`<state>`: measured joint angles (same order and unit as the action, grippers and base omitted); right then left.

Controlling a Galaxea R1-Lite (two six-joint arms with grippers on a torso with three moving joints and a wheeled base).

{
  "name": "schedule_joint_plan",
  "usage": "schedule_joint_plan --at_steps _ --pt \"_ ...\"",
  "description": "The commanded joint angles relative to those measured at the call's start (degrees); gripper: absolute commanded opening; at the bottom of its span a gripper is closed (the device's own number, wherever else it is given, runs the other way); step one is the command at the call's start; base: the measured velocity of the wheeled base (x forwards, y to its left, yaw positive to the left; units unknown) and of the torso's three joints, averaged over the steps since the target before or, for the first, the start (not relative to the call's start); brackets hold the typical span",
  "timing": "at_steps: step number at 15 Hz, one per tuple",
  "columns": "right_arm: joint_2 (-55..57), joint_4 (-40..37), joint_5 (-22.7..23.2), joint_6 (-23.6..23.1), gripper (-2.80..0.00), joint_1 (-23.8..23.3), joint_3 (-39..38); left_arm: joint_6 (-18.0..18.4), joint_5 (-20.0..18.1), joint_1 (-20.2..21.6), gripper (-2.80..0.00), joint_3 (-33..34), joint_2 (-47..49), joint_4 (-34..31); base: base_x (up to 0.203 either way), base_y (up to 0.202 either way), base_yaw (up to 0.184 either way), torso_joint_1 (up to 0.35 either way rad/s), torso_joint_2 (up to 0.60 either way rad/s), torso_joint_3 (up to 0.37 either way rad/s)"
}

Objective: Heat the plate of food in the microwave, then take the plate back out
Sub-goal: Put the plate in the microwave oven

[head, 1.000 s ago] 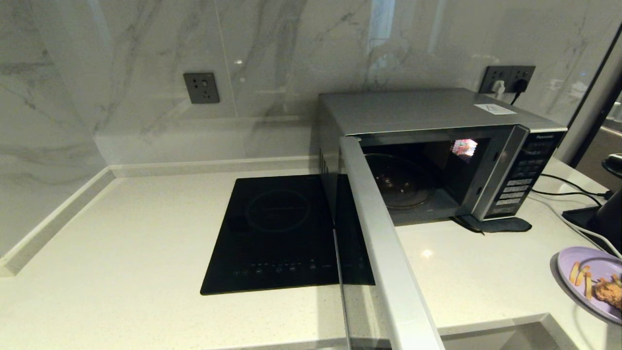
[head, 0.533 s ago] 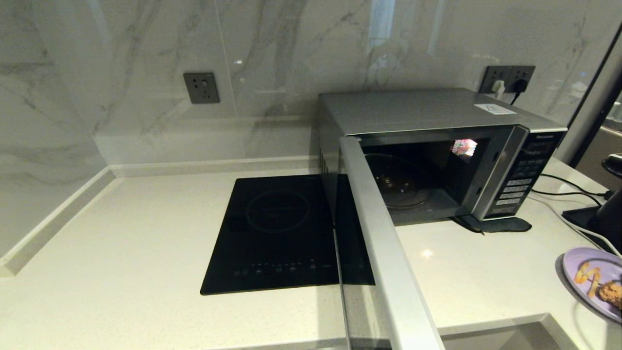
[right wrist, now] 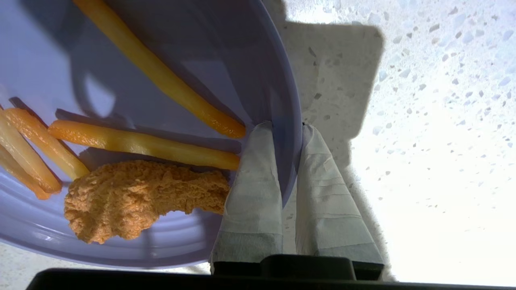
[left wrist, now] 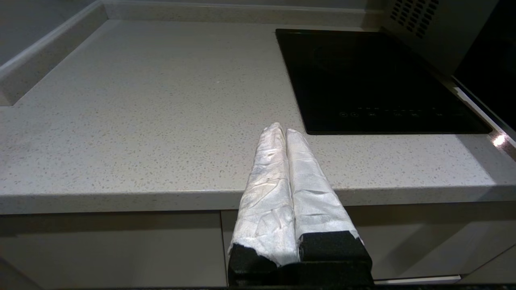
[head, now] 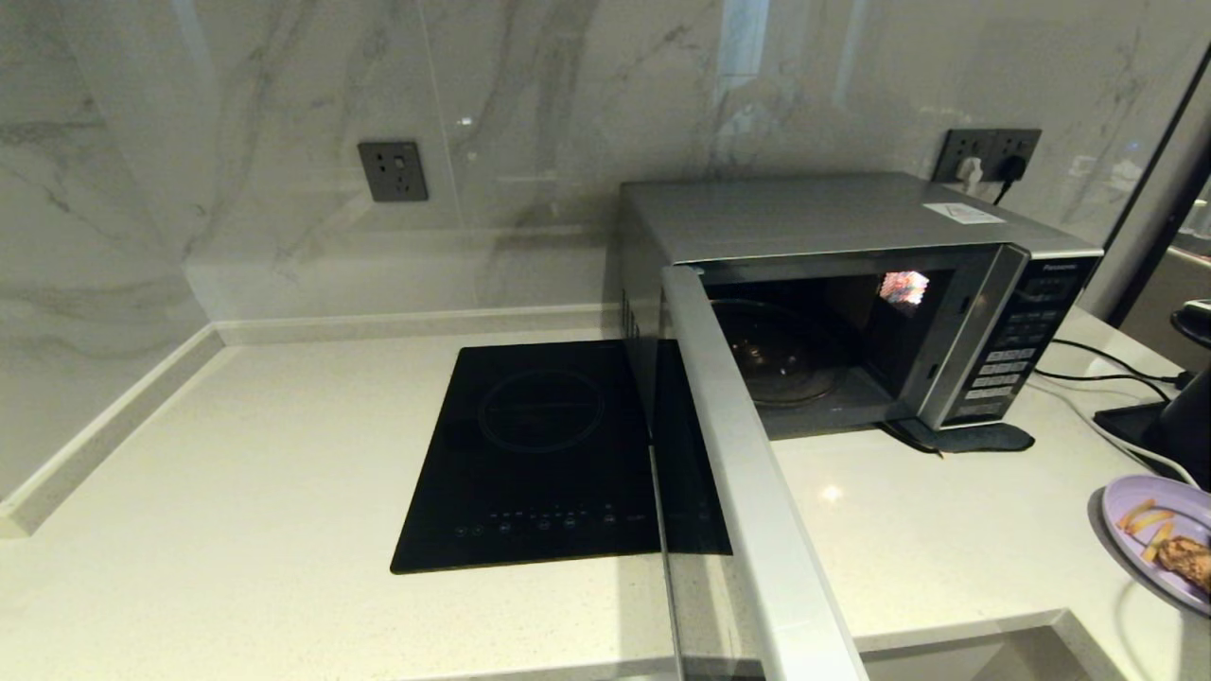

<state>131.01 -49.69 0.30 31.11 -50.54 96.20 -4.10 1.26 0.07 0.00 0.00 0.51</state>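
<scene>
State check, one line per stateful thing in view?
Silver-grey boxy microwave: door swung open, cavity has no plate inside.
Round lilac plate of fries and breaded chicken: outside microwave, rim pinched.
Right pincer: shut on plate rim.
Left pincer: shut, holding nothing.
Black glass induction hob: bare.

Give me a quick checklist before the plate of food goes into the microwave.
1. Right claw shut on the rim of the plate of food: ok.
2. Microwave door swung open: ok.
3. Glass turntable inside bare: ok.
4. Fries and chicken piece on the plate: ok.
5. Grip firm enough to carry: cannot tell.
6. Left claw shut, parked at the counter edge, out of the path: ok.
</scene>
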Motion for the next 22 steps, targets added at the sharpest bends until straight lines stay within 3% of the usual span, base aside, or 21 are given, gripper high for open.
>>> schedule_joint_plan --at_steps 1,13,22 --pt "-1.5 -0.32 0.5 -0.17 -2.8 0.01 -1.26 -0.03 0.06 0.01 -2.8 0.0 0.09 0.02 0.0 0.0 0.0 0.0 0.0 0.0" --pt "-15.88 -0.32 7.43 -4.3 -2.8 0.01 -12.0 -0.03 0.06 0.01 -2.8 0.0 0.09 0.02 0.0 0.0 0.0 0.0 0.0 0.0" --pt "-18.51 -0.41 17.51 -4.22 -2.8 -0.43 -13.58 -0.03 0.06 0.01 -2.8 0.0 0.09 0.02 0.0 0.0 0.0 0.0 0.0 0.0"
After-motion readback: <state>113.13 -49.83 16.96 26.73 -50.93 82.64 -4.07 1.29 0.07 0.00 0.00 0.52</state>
